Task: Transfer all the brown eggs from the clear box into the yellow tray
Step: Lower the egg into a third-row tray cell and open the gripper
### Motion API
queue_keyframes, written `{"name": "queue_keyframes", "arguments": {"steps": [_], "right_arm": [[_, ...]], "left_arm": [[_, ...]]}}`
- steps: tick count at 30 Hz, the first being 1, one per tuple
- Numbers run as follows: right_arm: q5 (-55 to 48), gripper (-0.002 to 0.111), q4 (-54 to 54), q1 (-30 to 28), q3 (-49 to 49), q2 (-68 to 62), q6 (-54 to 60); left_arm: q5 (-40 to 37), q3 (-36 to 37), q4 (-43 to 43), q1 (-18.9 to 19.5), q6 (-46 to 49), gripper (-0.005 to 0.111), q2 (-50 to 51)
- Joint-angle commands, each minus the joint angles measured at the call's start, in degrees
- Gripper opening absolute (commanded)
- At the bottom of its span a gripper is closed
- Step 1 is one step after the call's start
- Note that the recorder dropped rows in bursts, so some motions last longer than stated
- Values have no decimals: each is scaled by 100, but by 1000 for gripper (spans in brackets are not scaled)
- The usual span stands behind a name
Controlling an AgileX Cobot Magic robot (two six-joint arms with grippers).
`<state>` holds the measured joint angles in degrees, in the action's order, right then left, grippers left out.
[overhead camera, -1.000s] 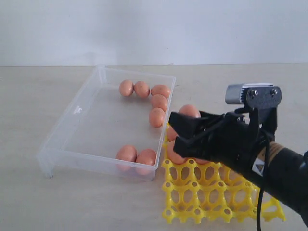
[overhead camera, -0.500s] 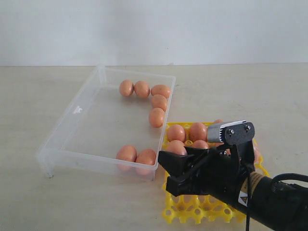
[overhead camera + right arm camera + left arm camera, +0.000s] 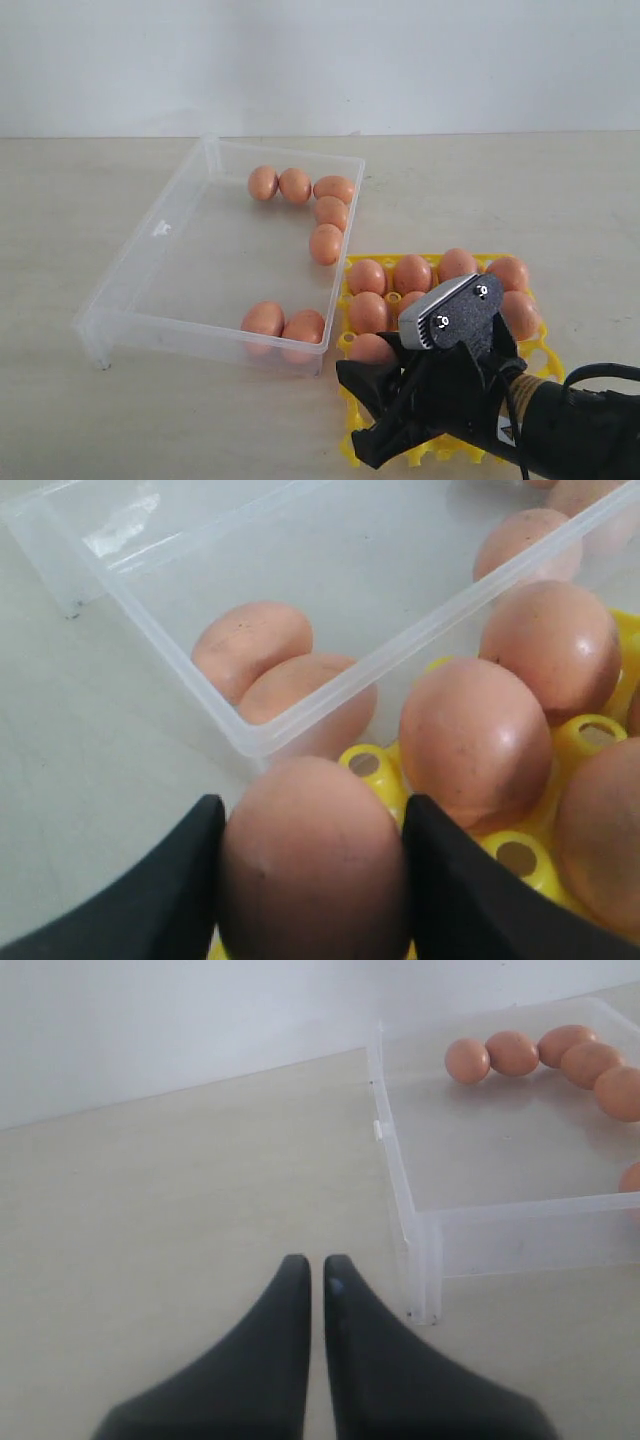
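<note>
Exterior view: box (image 3: pixel 283 150) sits left on the table (image 3: pixel 100 420), with the tray (image 3: pixel 347 342) just beside its near right corner. Seven eggs (image 3: pixel 325 244) lie in the box, five curving round the far right corner and two touching at the near right corner. Seven eggs show seated in the tray's far rows; the arm may hide more. The right gripper (image 3: pixel 355 415) is low over the tray's near left part, with one more egg (image 3: pixel 372 348) showing just above its upper finger. Left wrist view: the left gripper (image 3: pixel 315 1260) hangs over bare table near a box corner, fingers pressed almost together with only a slit between, holding nothing. Right wrist view: the two fingers (image 3: pixel 450 880) stand egg-width apart, flush against both sides of that egg, no gap visible, so pinching it. It sits over a tray cell in the column nearest the box wall, next to two seated eggs. Cannot tell whether it already rests in the cell. Judgement: placing step in hand, task roughly half done. Next move calls for lowering until the egg seats, spreading the fingers without nudging its neighbour, then lifting clear and reaching for the near pair in the box.
</note>
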<state>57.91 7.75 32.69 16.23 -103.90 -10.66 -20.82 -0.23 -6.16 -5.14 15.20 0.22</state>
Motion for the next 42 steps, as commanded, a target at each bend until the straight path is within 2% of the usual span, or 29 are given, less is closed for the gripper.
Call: {"name": "queue_keyframes", "arguments": {"steps": [1, 5, 10, 12, 16, 21, 26, 29, 32, 33, 34, 35, 36, 37, 38, 40, 42], "right_arm": [[7, 0, -44, -14, -9, -14, 209], [30, 10, -44, -14, -9, -14, 324], [50, 42, -44, -14, -9, -14, 414], [74, 50, -44, -14, -9, -14, 462], [149, 58, -44, -14, -9, -14, 659], [469, 58, -44, -14, -9, -14, 705], [1206, 58, -79, -14, -9, 267, 751], [1206, 58, -1124, -14, 119, 915, 994], [1206, 54, -1503, -14, 119, 1170, 994], [1001, 38, -1378, -14, 109, 1271, 994], [497, 12, -1051, -14, 109, 1451, 994], [155, 0, -775, -14, 109, 1604, 994], [-670, -1, -373, -14, 109, 1930, 721], [-1182, 0, -281, -14, 109, 2119, 438], [-2201, 0, -275, -14, 109, 2428, -182], [-3577, 0, -94, -14, 109, 2617, -547], [-3947, 0, 239, -14, 109, 2604, -562]], "left_arm": [[22, 23, -1, 21, -61, 4, -22], [22, 23, -1, 21, -61, 4, -22], [22, 23, -1, 21, -61, 4, -22], [22, 23, -1, 21, -61, 4, -22], [22, 23, -1, 21, -61, 4, -22], [22, 23, -1, 21, -61, 4, -22], [22, 23, -1, 21, -61, 4, -22], [22, 23, -1, 21, -61, 4, -22], [22, 23, -1, 21, -61, 4, -22], [22, 23, -1, 21, -61, 4, -22], [22, 23, -1, 21, -61, 4, -22], [22, 23, -1, 21, -61, 4, -22], [22, 23, -1, 21, -61, 4, -22], [22, 23, -1, 21, -61, 4, -22], [22, 23, -1, 21, -61, 4, -22], [22, 23, -1, 21, -61, 4, -22], [22, 23, -1, 21, -61, 4, -22]]}}
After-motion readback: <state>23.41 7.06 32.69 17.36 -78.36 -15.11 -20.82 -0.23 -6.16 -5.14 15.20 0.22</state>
